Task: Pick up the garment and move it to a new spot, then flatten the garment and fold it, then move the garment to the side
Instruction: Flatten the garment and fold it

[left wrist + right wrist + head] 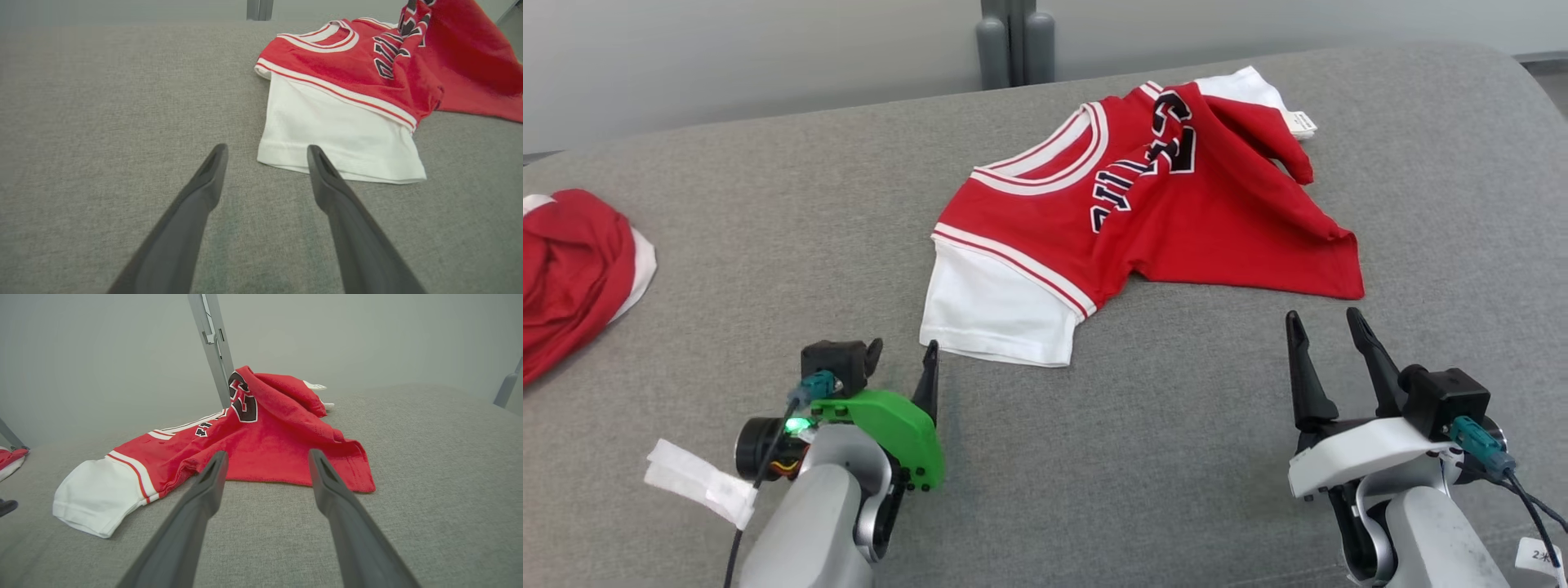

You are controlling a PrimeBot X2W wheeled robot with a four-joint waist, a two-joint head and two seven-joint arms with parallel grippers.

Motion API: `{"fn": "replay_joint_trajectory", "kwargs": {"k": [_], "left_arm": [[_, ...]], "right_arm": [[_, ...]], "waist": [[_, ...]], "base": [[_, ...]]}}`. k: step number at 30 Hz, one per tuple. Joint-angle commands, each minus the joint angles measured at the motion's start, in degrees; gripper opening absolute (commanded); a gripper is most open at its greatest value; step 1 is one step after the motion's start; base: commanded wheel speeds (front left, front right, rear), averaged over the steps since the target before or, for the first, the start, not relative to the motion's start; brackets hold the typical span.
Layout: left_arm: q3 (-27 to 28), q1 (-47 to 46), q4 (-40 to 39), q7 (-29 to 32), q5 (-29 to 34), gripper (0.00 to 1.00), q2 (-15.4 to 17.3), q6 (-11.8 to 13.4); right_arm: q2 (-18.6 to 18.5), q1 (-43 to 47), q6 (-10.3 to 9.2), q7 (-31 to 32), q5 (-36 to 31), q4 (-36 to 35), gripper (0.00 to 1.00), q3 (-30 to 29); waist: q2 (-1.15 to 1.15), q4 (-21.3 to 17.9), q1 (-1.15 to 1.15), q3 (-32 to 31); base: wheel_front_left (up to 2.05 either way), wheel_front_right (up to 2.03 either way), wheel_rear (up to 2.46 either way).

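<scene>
On the grey fabric-covered tabletop (768, 204), the red jersey (1176, 212) lies crumpled toward the far middle and right. Its white sleeve (992, 310) is spread flat at the near left, and its right side is bunched into a raised ridge that folds the black lettering. The left gripper (903, 347) sits low, just short of the sleeve's hem, with its fingers spread apart and holding nothing. In its wrist view one fingertip (316, 157) overlaps the hem, though I cannot tell whether it touches. The right gripper (1323, 315) stands near the jersey's red bottom edge, likewise wide open and empty. A second red and white cloth (572, 261) lies well apart at the left edge.
</scene>
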Motion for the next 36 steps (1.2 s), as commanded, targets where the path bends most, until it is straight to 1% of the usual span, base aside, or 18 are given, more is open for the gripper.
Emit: {"fn": "replay_joint_trajectory", "kwargs": {"k": [1, 3, 6, 12, 13, 14, 15, 16, 17, 19, 22, 27, 30, 31, 36], "left_arm": [[0.42, -1.93, 1.64, 0.83, -0.40, 1.00, 0.76, -0.10], [0.75, -3.53, 3.98, 1.53, -0.66, 1.00, 1.18, -0.09], [1.42, -5.20, 6.42, 0.82, -1.36, 1.00, 1.60, -0.34], [1.81, -7.18, 10.43, -0.35, -2.06, 1.00, 2.16, -0.76], [1.74, -7.38, 11.01, -0.53, -2.08, 0.88, 2.11, -0.85], [1.56, -7.61, 11.64, -0.55, -2.17, 0.50, 2.00, -0.99], [1.36, -7.85, 12.03, -0.53, -2.19, 0.33, 1.86, -1.17], [1.16, -8.05, 12.32, -0.61, -2.21, 0.25, 1.70, -1.39], [0.86, -8.28, 12.61, -0.80, -2.25, 0.00, 1.52, -1.63], [0.33, -8.62, 12.98, -1.18, -2.16, 0.00, 1.22, -2.02], [-0.50, -8.93, 12.73, -2.08, -2.16, 0.00, 0.91, -2.33], [-0.98, -8.45, 10.09, -4.72, -2.52, 0.00, 0.61, -1.77], [-0.97, -7.55, 7.56, -6.26, -2.58, 0.00, 0.56, -1.10], [-1.08, -7.08, 5.63, -7.15, -2.60, 0.00, 0.55, -0.88], [-1.69, -5.70, 1.13, -7.87, -2.63, 0.00, 0.49, -0.16]], "right_arm": [[-0.12, -0.85, -0.10, -0.17, 0.54, 0.25, 1.00, 0.01], [-0.11, -1.12, -0.10, -0.17, 0.67, 0.36, 1.00, -0.03], [-0.11, -1.21, -0.10, -0.17, 0.44, 0.32, 1.00, -0.84], [-0.10, -1.10, -0.10, -0.17, 0.02, 0.76, 1.00, -1.83], [-0.10, -1.08, -0.10, -0.17, 0.00, 0.99, 1.00, -2.07], [-0.11, -1.16, -0.10, -0.17, -0.23, 1.49, 1.00, -2.52], [-0.12, -1.40, -0.10, -0.17, -0.40, 1.84, 1.00, -3.01], [-0.11, -1.75, -0.10, -0.17, -0.75, 2.42, 1.00, -3.63], [-0.10, -2.23, -0.10, -0.16, -1.28, 3.30, 1.00, -4.31], [-0.09, -3.48, -0.10, 0.08, -2.00, 5.25, 1.00, -5.82], [-0.13, -6.89, -0.10, 2.58, -3.73, 9.09, 1.00, -9.00], [-0.68, -13.87, -0.10, 7.43, -7.90, 15.54, 1.00, -13.91], [-1.19, -17.62, -0.10, 9.49, -9.26, 19.76, 1.00, -14.82], [-1.94, -20.05, -0.10, 10.52, -9.77, 22.65, 1.00, -15.13], [-3.67, -24.55, -0.10, 12.04, -10.02, 29.97, 1.00, -16.23]], "waist": [[0.00, -3.42, 0.00, 2.91], [0.00, -4.71, 0.00, 3.77], [0.00, -6.16, 0.00, 4.81], [0.00, -7.41, 0.00, 5.61], [0.00, -7.48, 0.00, 5.66], [0.00, -7.48, 0.00, 5.73], [0.00, -7.39, 0.00, 5.81], [0.00, -7.24, 0.00, 5.85], [0.00, -6.96, 0.00, 5.95], [0.00, -6.36, 0.00, 6.04], [0.00, -5.17, 0.00, 6.25], [0.00, -2.77, 0.00, 6.97], [0.00, -1.17, 0.00, 7.57], [0.00, -0.12, 0.00, 8.03], [0.00, 2.18, 0.00, 9.18]], "base": [[0.00, 0.00, 0.00], [0.00, 0.00, 0.00], [0.00, 0.00, 0.00], [0.00, 0.00, 0.00], [0.00, 0.00, 0.00], [0.00, 0.00, 0.00], [0.00, 0.00, 0.00], [0.00, 0.00, 0.00], [0.00, 0.00, 0.00], [0.00, 0.00, 0.00], [0.00, 0.00, 0.00], [0.00, 0.00, 0.00], [0.00, 0.00, 0.00], [0.00, 0.00, 0.00], [0.00, 0.00, 0.00]]}}
